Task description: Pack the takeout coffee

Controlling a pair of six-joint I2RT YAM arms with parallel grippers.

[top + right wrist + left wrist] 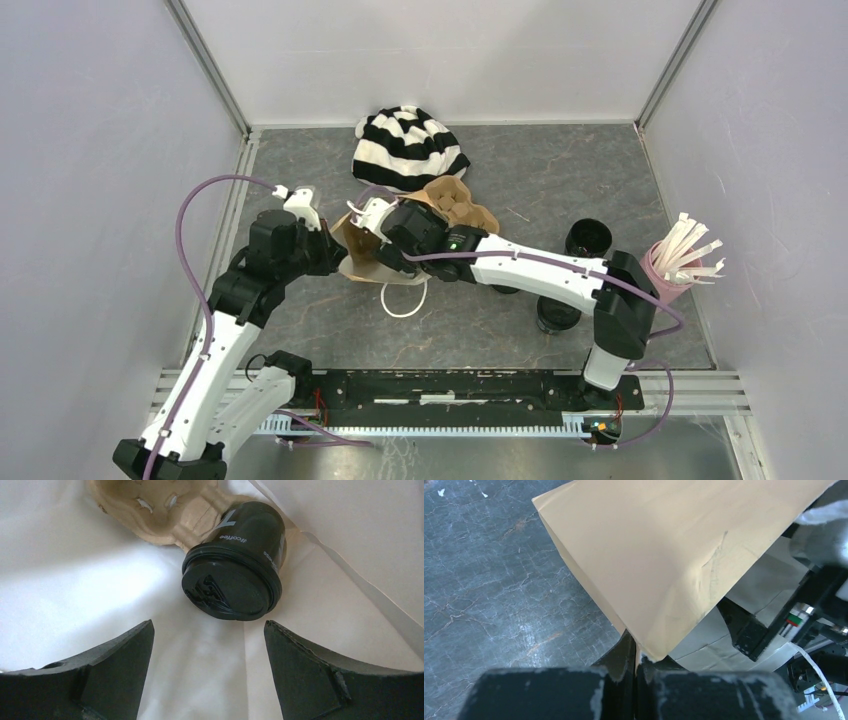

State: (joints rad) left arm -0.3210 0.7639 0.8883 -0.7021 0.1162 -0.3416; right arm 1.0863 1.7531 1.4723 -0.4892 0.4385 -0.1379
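Observation:
A brown paper bag [356, 258] with a white inside lies between my arms. My left gripper [636, 652] is shut on the bag's edge [664, 555], at the bag's left in the top view [328, 252]. My right gripper [207, 625] is open and empty, reaching into the bag's mouth [385, 250]. Just beyond its fingertips, a black coffee cup [235, 580] with a black lid lies tilted on the white paper, lid towards me and base against a brown moulded carrier [160, 510]. Two more black cups [588, 238] [557, 313] stand on either side of my right arm.
A black-and-white striped beanie [408, 148] lies at the back behind the bag. Brown moulded cardboard [455, 205] shows beside it. A pink cup with white sticks [672, 265] stands by the right wall. The bag's white handle [405, 300] loops onto the table.

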